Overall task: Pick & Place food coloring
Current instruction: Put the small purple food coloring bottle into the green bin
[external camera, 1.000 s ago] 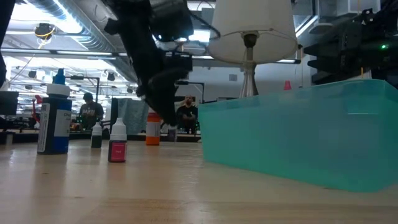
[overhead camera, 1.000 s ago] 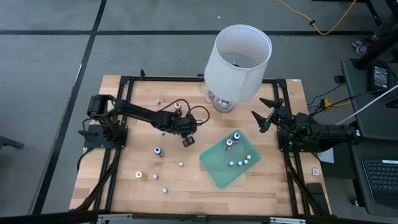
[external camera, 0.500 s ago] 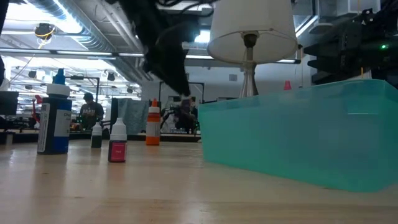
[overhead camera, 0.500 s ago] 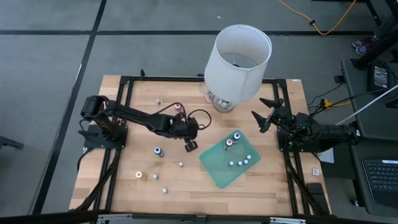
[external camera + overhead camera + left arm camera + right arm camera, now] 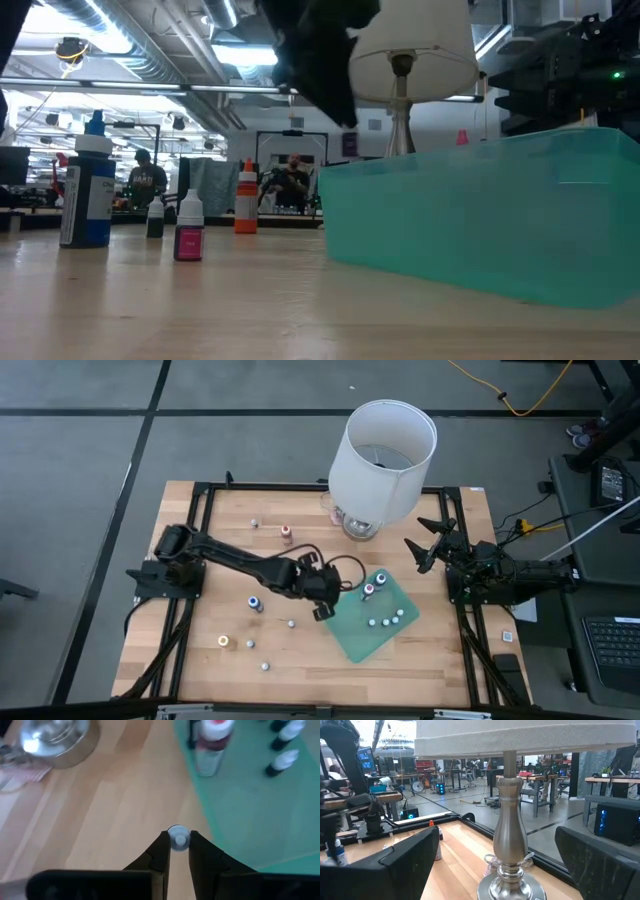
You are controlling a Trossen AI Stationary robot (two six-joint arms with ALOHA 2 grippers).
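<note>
A green open bin lies right of the table's middle, with several tiny food coloring bottles standing in it, among them a blue-topped one (image 5: 380,578) and a pink-topped one (image 5: 367,590). More tiny bottles stand loose on the wood, such as a blue one (image 5: 255,603) and a yellow one (image 5: 225,642). My left gripper (image 5: 323,609) hovers at the bin's left edge, shut on a whitish-topped bottle (image 5: 178,838). My right gripper (image 5: 424,546) waits open at the table's right side. My left gripper pinches the tiny bottle at its whitish cap (image 5: 178,840) between the free ends of its two fingers (image 5: 162,849). The fingers slant down from the table's left. The bottle is lifted clear of the wood beside the bin's edge, and its body is hidden under the cap.
A big white lamp (image 5: 385,455) stands at the table's far edge, its metal foot (image 5: 57,740) close behind the bin. A black frame (image 5: 200,495) runs around the tabletop. People show in the room beyond the table (image 5: 290,185).
My left gripper, shut on the small bottle, has risen and travelled toward the table's right edge and a little toward the near edge, from the table's middle to the green bin's left edge. My right arm has kept still.
</note>
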